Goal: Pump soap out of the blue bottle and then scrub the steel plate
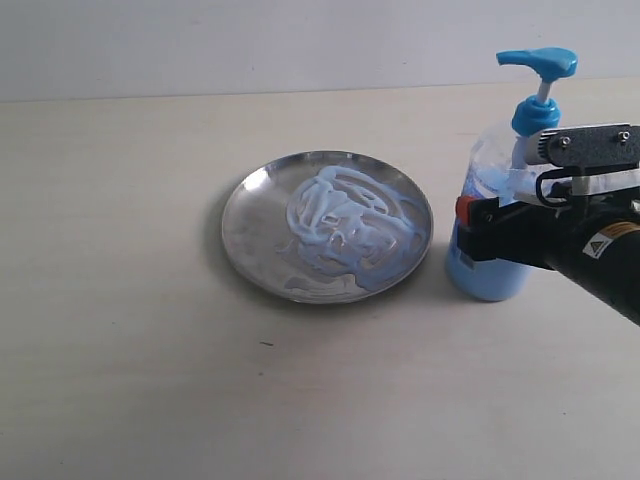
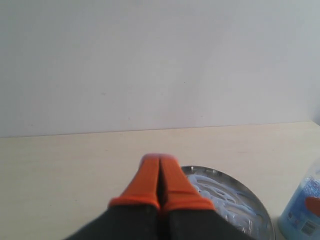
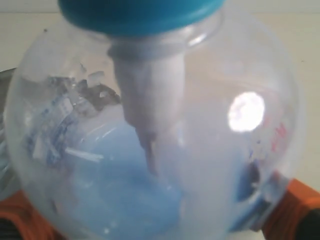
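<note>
Plate (image 1: 252,222) lies flat near mid tabletop (image 1: 120,380), rim up. Soap (image 1: 345,225) covers its centre & right side in whitish-blue swirls and loops. The left part of the plate is bare, shiny steel.

Bottle (image 1: 488,272) stands upright on the tabletop just right of the plate, w/ a narrow gap between them, not touching. Its lower part is filled w/ pale blue soap and the upper part is clear. The blue pump head (image 1: 538,62) is at the top, spout pointing toward the plate side.

R pincer (image 3: 157,215) is at the right edge of the ext. view, approx. level w/ the bottle's middle, and is clamped on the bottle. One orange finger (image 1: 465,208) shows on the bottle's near side; the other is hidden behind it there. The R wrist view shows orange tips on both sides of the round body, pressed against it. The pump tube runs down inside into the soap, and the label shows blurred through the clear wall.

L pincer (image 2: 160,162) is outside the ext. view. Its wrist view shows the two orange fingers together, tip to tip, w/ nothing between them. The plate w/ soap lies just past the tips, and the bottle's lower part is off to one side. How high the L pincer is above the tabletop: can't tell.
</note>
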{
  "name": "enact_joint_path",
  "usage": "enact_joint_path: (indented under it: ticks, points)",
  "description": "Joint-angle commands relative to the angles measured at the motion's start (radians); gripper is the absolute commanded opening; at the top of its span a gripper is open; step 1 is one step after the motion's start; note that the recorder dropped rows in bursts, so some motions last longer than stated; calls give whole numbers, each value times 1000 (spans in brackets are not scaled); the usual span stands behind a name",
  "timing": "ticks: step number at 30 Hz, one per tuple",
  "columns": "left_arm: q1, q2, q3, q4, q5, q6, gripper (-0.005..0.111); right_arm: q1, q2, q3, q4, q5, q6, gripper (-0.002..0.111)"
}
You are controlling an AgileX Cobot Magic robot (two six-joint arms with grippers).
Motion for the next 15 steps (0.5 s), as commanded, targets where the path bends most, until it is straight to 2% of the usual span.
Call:
enact_joint_path:
  ticks: [1, 5, 15]
  points:
    - [-6, 3, 0, -6, -4, -3, 0, 1, 36, 6, 17, -98, 1, 69]
    - [-6, 3, 0, -6, -4, -3, 0, 1, 81, 6, 17, -137, 1, 59]
    - [-6, 3, 0, -6, -4, -3, 0, 1, 106, 6, 17, -210, 7, 59]
